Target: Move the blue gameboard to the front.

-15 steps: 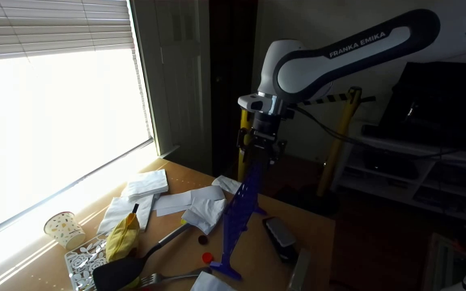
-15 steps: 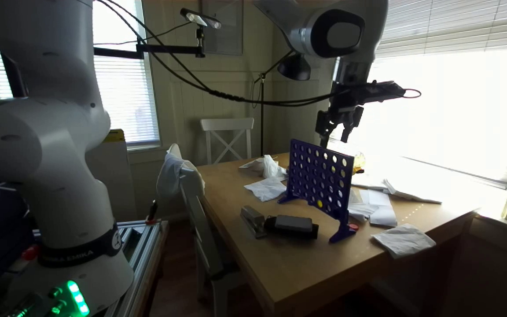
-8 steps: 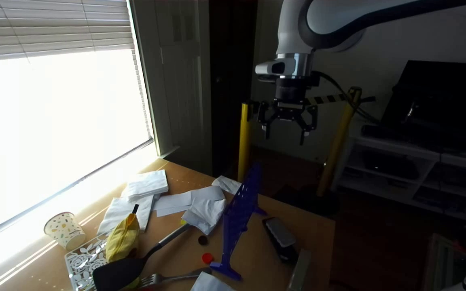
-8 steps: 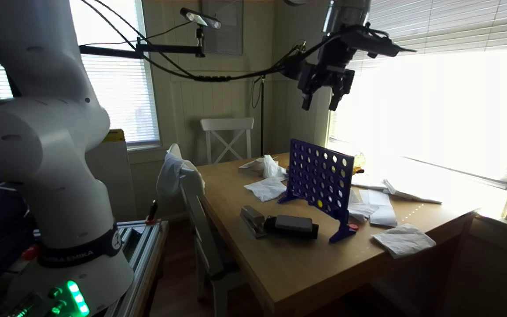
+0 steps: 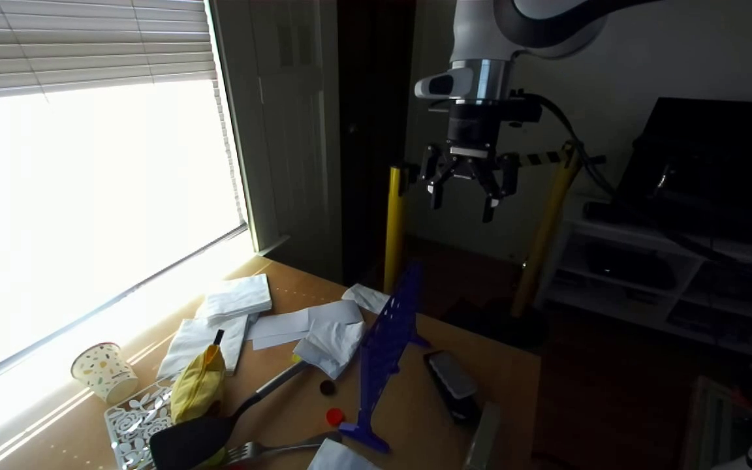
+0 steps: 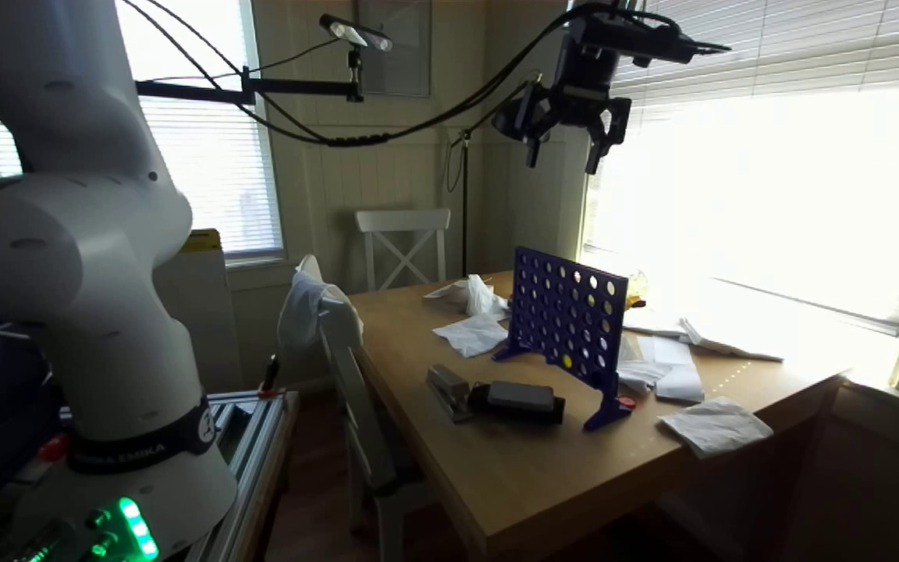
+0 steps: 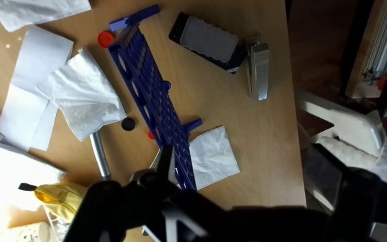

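The blue gameboard (image 6: 566, 316) stands upright on its feet on the wooden table, with a yellow disc showing low in its grid. It is nearly edge-on in an exterior view (image 5: 386, 346) and seen from above in the wrist view (image 7: 156, 94). My gripper (image 6: 563, 164) hangs in the air well above the board, fingers apart with nothing between them. It also shows open in an exterior view (image 5: 462, 207). In the wrist view the gripper (image 7: 247, 163) has one finger overlapping the board's lower end in the picture and the other past the table edge.
A stapler (image 7: 259, 70) and a black block with a grey top (image 7: 210, 40) lie beside the board. Napkins (image 5: 333, 346), a spatula (image 5: 196, 440), a fork (image 5: 284, 447), a yellow pouch (image 5: 198, 385) and a paper cup (image 5: 105, 372) lie on its window side. Chairs (image 6: 348, 375) stand at the table edge.
My gripper has risen from close by the board's top edge to well above it, and its wrist has turned somewhat. The board and the table items have not moved.
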